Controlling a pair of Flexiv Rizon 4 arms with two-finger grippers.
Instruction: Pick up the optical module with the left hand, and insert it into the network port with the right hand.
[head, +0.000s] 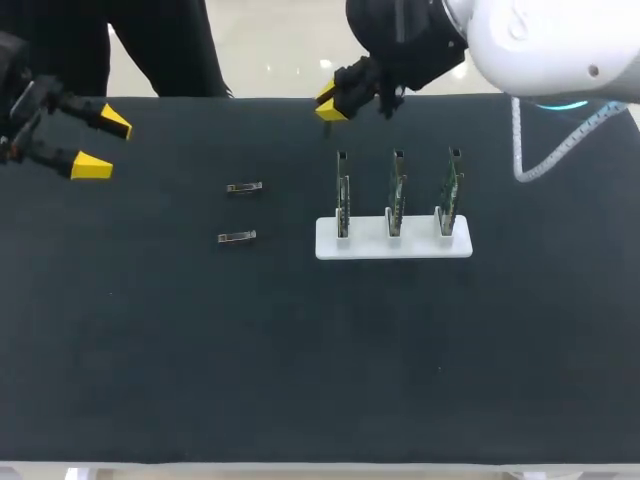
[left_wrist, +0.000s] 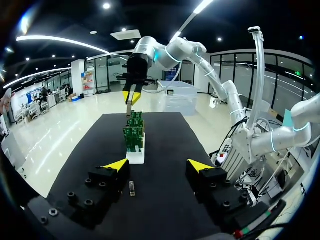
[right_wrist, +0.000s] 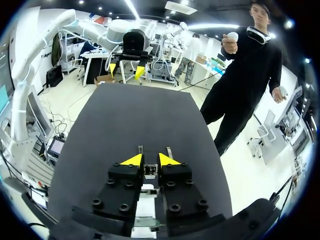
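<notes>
1. Head view: the left gripper (head: 103, 143) hangs over the table's (head: 150, 350) left back corner, its fingers spread wide with nothing between them. The right gripper (head: 331, 104) is above the back edge, its yellow tips drawn close on a thin held module (head: 327, 126) that sticks out below them. Two more lie flat left of the middle, well apart from both grippers: a back module (head: 244, 187) and, nearer the front, a front module (head: 237, 237). To their right a white stand (head: 420, 248) holds three upright circuit boards (head: 396, 195) in a row.
2. Left wrist view: the left gripper (left_wrist: 159, 165) is spread open and grips nothing. One loose module (left_wrist: 132, 188) lies on the table (left_wrist: 165, 140) between its fingers, close beside one of them; I cannot tell which of the two it is. Ahead is the stand (left_wrist: 136, 156), with the boards (left_wrist: 134, 132) lined up one behind another. The right gripper (left_wrist: 132, 96) hangs above the row's far end with the held module (left_wrist: 129, 107) pointing down.
3. Right wrist view: the right gripper (right_wrist: 148, 160) is clamped on the held module (right_wrist: 150, 170). The stand (right_wrist: 144, 207) is under it. Just ahead on the table (right_wrist: 125, 115) lie the front module (right_wrist: 140, 148) and the back module (right_wrist: 169, 151). The left gripper (right_wrist: 126, 69) is far off, beyond the table's end, fingers apart.
</notes>
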